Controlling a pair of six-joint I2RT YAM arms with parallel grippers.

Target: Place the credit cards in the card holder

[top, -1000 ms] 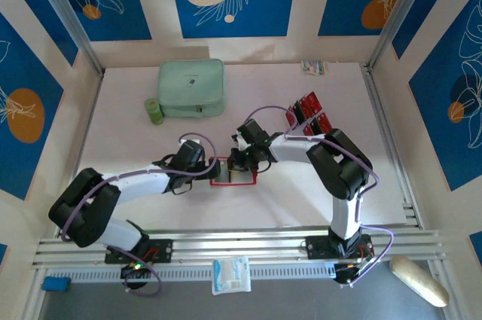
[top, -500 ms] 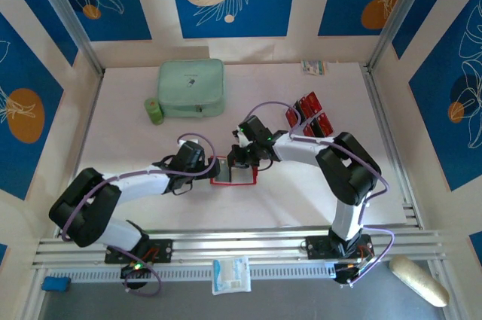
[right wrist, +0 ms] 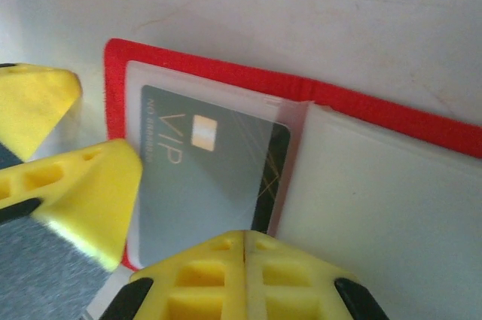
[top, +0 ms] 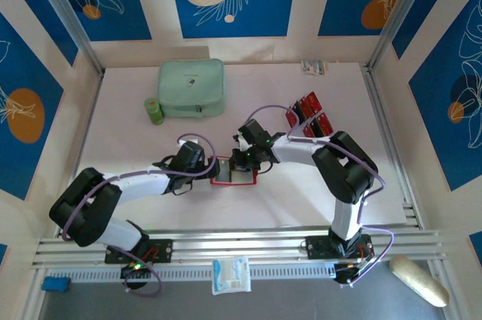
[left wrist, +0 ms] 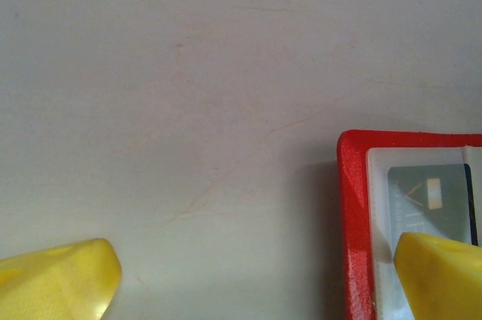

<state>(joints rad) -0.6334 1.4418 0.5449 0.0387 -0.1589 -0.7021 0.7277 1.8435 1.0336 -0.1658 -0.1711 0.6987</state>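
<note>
Card holder (right wrist: 226, 79) cut off, sleeved card (right wrist: 211, 181) partly behind right hand (right wrist: 245, 248)

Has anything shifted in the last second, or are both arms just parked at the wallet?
Barely. The right arm's elbow swung slightly outward, to its right, while the shut right gripper stayed at the open card holder. The open left gripper, with one finger on the holder's edge, did not move. The holder, the credit cards and the mint-green case also stayed put.
</note>
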